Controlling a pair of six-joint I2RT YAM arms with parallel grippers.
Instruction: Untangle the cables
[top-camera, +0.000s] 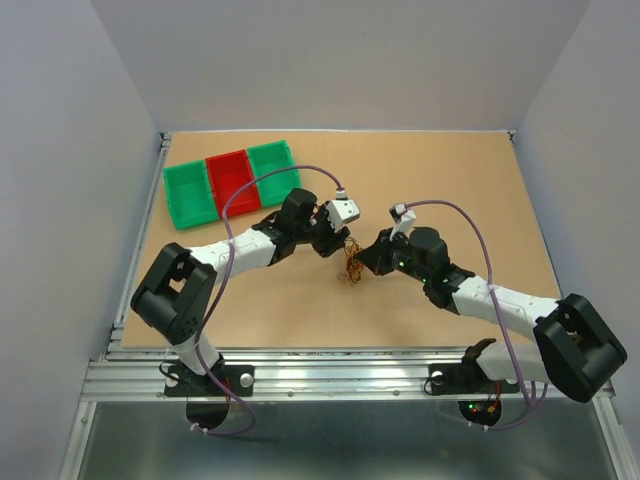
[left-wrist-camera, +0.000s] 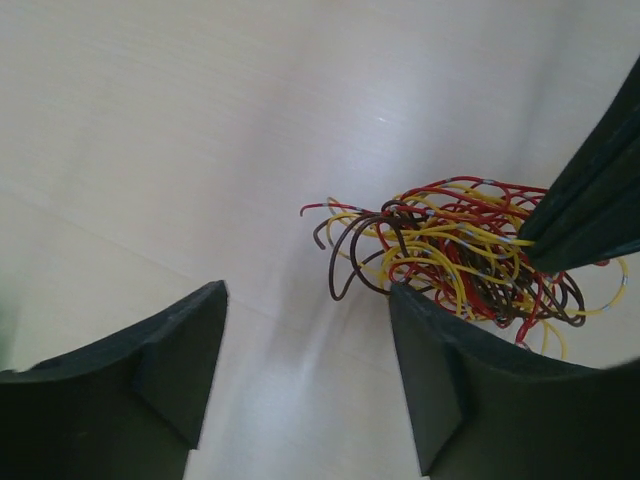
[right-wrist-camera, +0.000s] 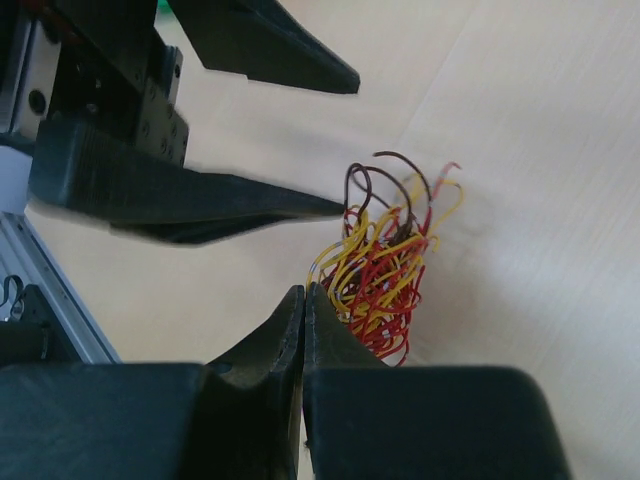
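Note:
The cables (top-camera: 352, 263) are one small clump of thin yellow, red and dark brown wires held above the tan table, between the two grippers. In the left wrist view the cables (left-wrist-camera: 455, 250) lie just past my right-hand fingertip. My left gripper (left-wrist-camera: 307, 290) is open, with only bare table between its fingers. My right gripper (right-wrist-camera: 305, 292) is shut, its tip against the right side of the cables (right-wrist-camera: 385, 270). Strands are pinched between its jaws. The left gripper (right-wrist-camera: 350, 147) hangs open just above the clump in the right wrist view.
Three open bins stand in a row at the back left: green (top-camera: 190, 192), red (top-camera: 230, 178), green (top-camera: 272, 165). Lilac cables (top-camera: 470, 225) arc over both arms. A metal rail (top-camera: 330, 375) runs along the near table edge.

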